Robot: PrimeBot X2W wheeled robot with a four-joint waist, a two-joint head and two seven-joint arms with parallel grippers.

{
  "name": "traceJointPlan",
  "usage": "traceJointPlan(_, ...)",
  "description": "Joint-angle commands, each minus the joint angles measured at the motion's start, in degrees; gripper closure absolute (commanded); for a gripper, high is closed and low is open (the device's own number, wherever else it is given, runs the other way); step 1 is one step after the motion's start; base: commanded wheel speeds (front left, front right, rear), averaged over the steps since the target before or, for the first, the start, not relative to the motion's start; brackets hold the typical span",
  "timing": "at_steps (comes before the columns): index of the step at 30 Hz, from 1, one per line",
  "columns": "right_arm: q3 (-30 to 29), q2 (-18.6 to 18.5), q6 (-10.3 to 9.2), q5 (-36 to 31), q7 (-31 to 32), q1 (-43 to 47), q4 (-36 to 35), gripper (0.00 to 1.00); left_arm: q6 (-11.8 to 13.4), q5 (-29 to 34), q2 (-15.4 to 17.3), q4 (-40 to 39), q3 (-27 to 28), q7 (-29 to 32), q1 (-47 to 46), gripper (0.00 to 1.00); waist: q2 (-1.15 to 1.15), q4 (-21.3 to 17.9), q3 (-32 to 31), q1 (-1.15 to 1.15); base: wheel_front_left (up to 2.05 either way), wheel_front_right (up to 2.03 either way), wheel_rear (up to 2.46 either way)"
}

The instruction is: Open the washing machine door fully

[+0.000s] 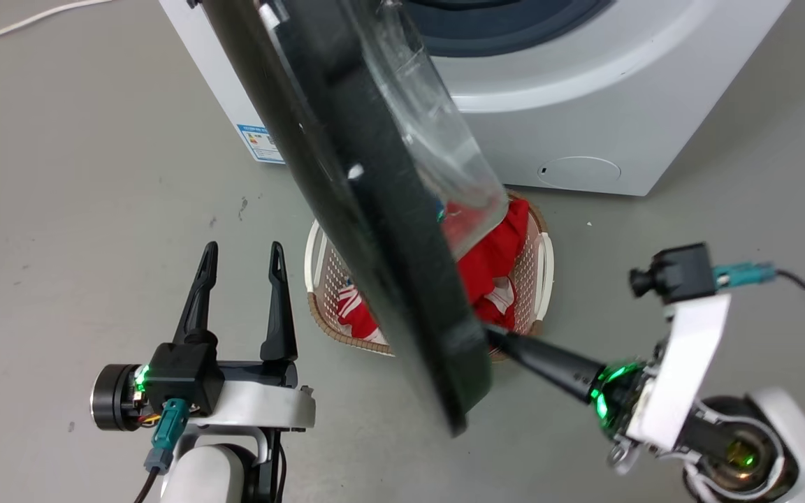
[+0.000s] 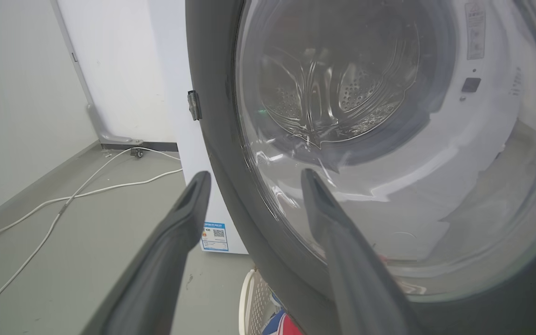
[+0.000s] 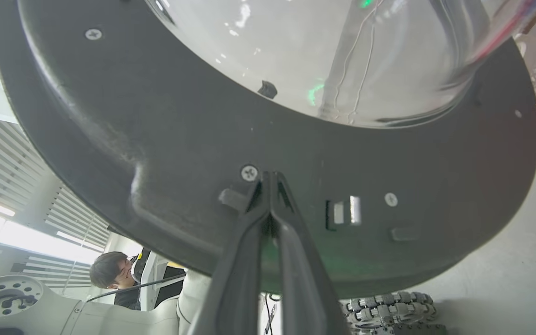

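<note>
Washing machine door (image 1: 374, 230) stands roughly half open, edge-on in the head view. It hinges at the left of the washing machine (image 1: 570, 119), and its free edge hangs over a laundry basket (image 1: 546, 258) holding red clothes (image 1: 493, 258). Right gripper (image 1: 497, 337) has its fingers pressed together, pinching nothing. In the right wrist view the tips bear on the door's dark inner face, just beside a screw (image 3: 249, 173) and below the glass bowl (image 3: 324, 56). Left gripper (image 1: 245, 255) is spread and empty, near the door's outer side. The left wrist view looks straight at the glass. Main risk, as I judge it: a pointed push on smooth plastic has no hold, so the tips could skate toward the rim and slip off. The door might then drift back or the arm lunge past it. Second risk: the remaining swing goes toward the left gripper, which may be struck unless it clears. The basket sits low under the door and seems unlikely to foul it, though that is hard to tell.
</note>
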Motion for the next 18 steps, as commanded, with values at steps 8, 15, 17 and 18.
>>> traceJointPlan(8, 5.1, 3.2, 0.16, 0.5, -0.4, 4.1, 1.2, 1.0, 0.0, 0.3, 0.0, 0.1, 0.3, -0.1, 1.2, 0.0, 0.0, 0.7, -1.3, 0.0, 0.0, 0.0, 0.0)
traceJointPlan(15, 6.8, 4.7, 0.16, 0.9, -1.2, 5.3, 2.2, 1.0, 0.1, 0.4, 0.0, 0.3, 0.5, -0.1, 1.6, 0.0, 0.0, 0.6, -1.9, 0.0, 0.0, 0.0, 0.0)
traceJointPlan(17, 7.1, 5.1, 0.16, 0.9, -1.6, 5.8, 2.4, 1.0, 0.2, 0.3, 0.0, 0.4, 0.6, -0.1, 1.8, 0.0, 0.0, 0.5, -2.3, 0.0, 0.0, 0.0, 0.0)
traceJointPlan(18, 7.1, 5.0, 0.16, 0.4, -2.3, 6.0, 2.5, 1.0, 0.3, 0.3, 0.0, 0.5, 0.6, -0.1, 2.0, 0.0, 0.0, 0.4, -2.6, 0.0, 0.0, 0.0, 0.0)
